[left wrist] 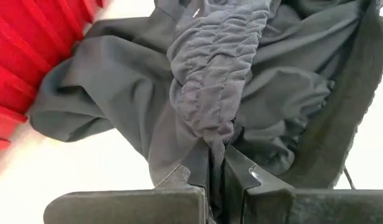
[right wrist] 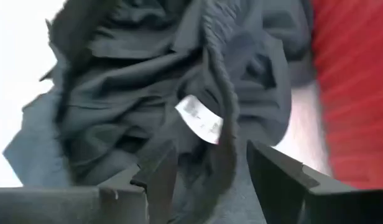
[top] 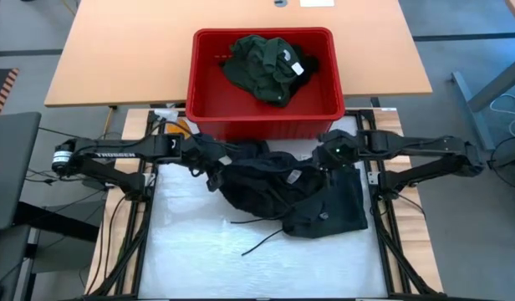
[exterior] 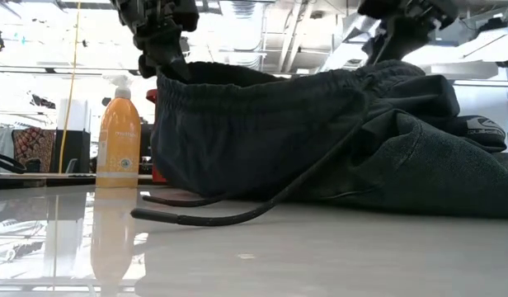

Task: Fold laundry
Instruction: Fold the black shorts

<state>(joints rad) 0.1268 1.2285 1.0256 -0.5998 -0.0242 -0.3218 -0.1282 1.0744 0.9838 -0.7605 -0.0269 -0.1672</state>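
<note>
A black garment (top: 291,196) with a gathered elastic waistband and a loose drawstring (top: 262,242) lies bunched on the white tabletop, just in front of the red basket (top: 199,84). A dark green shirt (top: 262,67) with a white neck label lies in the basket. My left gripper (top: 212,174) is shut on the garment's left end. My right gripper (top: 328,160) is open above its right end, and a ribbed edge of the cloth (right wrist: 226,118) runs between its fingers. A white label (right wrist: 201,121) shows inside the garment. My left gripper pinches the gathered waistband (left wrist: 207,134) between its two fingers, slanting down from the table's left. That end of the waistband (exterior: 176,82) is lifted off the table, and the rest of the garment sags and lies on the tabletop. I cannot tell whether my right gripper's open fingers (right wrist: 157,171) touch the cloth between them.
An orange spray bottle (exterior: 119,140) stands at the far left, beside the basket. The drawstring's end (exterior: 180,218) trails over the tabletop toward the near edge. Bare white surface (top: 199,259) lies in front of the garment. A wooden table (top: 115,58) stands behind the basket.
</note>
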